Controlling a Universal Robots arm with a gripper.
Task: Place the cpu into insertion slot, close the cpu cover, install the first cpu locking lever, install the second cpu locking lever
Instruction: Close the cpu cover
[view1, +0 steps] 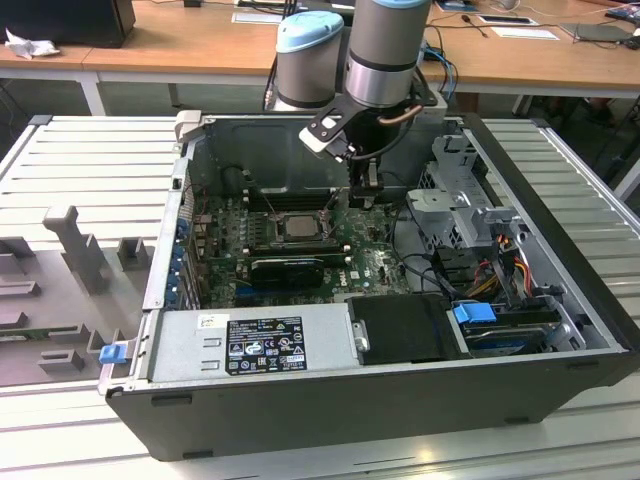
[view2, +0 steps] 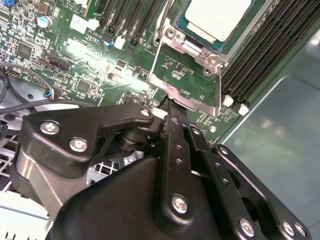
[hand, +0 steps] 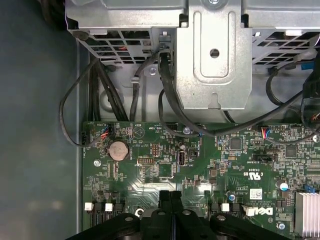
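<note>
Pale square cpu (view2: 218, 17), silvery windowed cpu cover (view2: 192, 101), black claw (view2: 169, 107) pinched together

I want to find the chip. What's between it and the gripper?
In the second wrist view, the metal cover frame lies between the gripper and the chip, green board showing through its window.

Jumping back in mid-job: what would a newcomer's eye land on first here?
The black gripper, jaws pressed together, has its tip at the edge of the silvery cpu cover, which lies open beside the pale cpu. Both sit on the green board inside the open computer case.
</note>
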